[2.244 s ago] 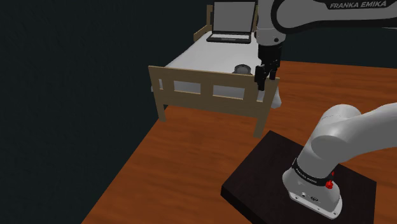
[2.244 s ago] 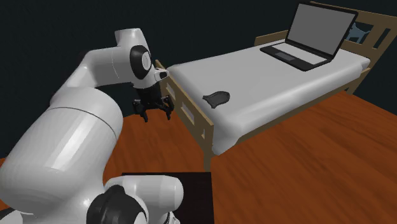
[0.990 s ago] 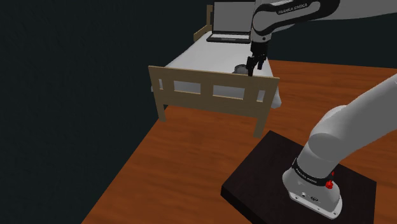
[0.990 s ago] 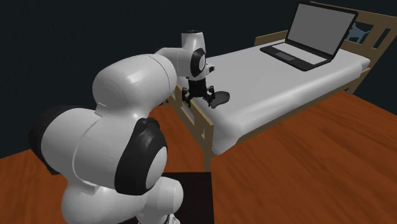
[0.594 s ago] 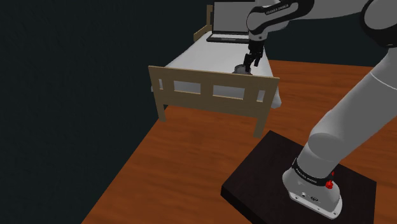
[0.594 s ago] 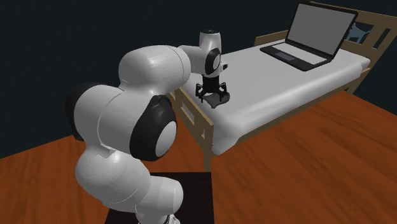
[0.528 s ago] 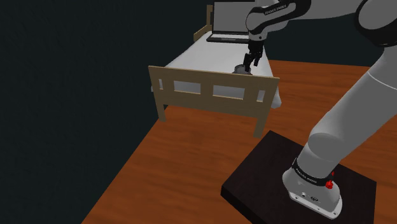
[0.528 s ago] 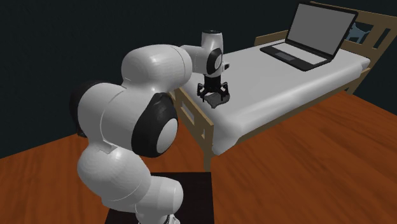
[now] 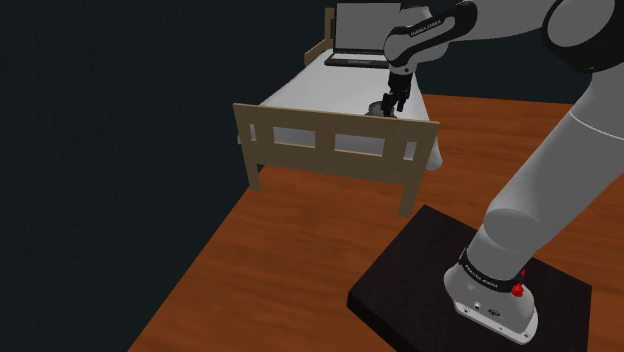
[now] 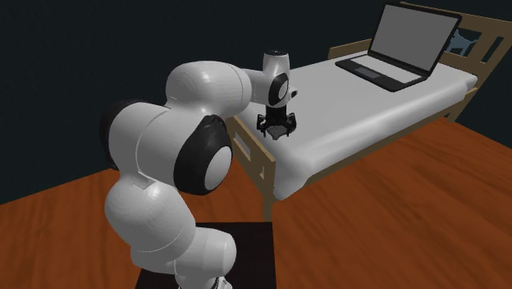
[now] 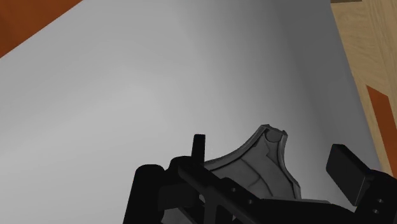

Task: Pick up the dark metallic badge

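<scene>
Bed (image 9: 320, 95): on the floor (image 9: 290, 250), its footboard (image 9: 335, 140) turned toward the stand (image 9: 400, 285), which sits on the floor at the shoulder view's lower right.
Laptop (image 9: 365, 35): on the mattress at the headboard end.
Badge (image 11: 257, 168): flat on the mattress, just behind the footboard.
Gripper (image 10: 276, 130): directly over the badge, one finger to either side.

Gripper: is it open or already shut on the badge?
Open. In the wrist view the gripper's fingers stand apart, with the dark badge lying flat on the bed between them, not yet clasped.
</scene>
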### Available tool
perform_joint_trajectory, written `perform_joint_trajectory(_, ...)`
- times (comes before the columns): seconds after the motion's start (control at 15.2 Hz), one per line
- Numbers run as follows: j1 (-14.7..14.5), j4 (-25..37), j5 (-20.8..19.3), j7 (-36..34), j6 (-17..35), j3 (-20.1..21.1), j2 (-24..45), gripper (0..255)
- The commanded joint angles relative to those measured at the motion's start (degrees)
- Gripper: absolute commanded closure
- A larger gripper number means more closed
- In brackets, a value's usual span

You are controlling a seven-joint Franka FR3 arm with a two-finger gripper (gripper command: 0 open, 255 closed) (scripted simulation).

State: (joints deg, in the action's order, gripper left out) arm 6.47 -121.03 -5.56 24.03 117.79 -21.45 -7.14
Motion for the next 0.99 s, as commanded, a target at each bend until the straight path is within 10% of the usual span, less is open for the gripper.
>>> perform_joint_trajectory(0.0,0.05,-0.41,0.07,0.13,0.67,-0.1,0.24,0)
perform_joint_trajectory(0.07,0.05,-0.34,0.09,0.15,0.63,-0.11,0.27,255)
perform_joint_trajectory(0.92,-0.01,1.93,-0.09,0.07,-2.4,0.08,-0.54,255)
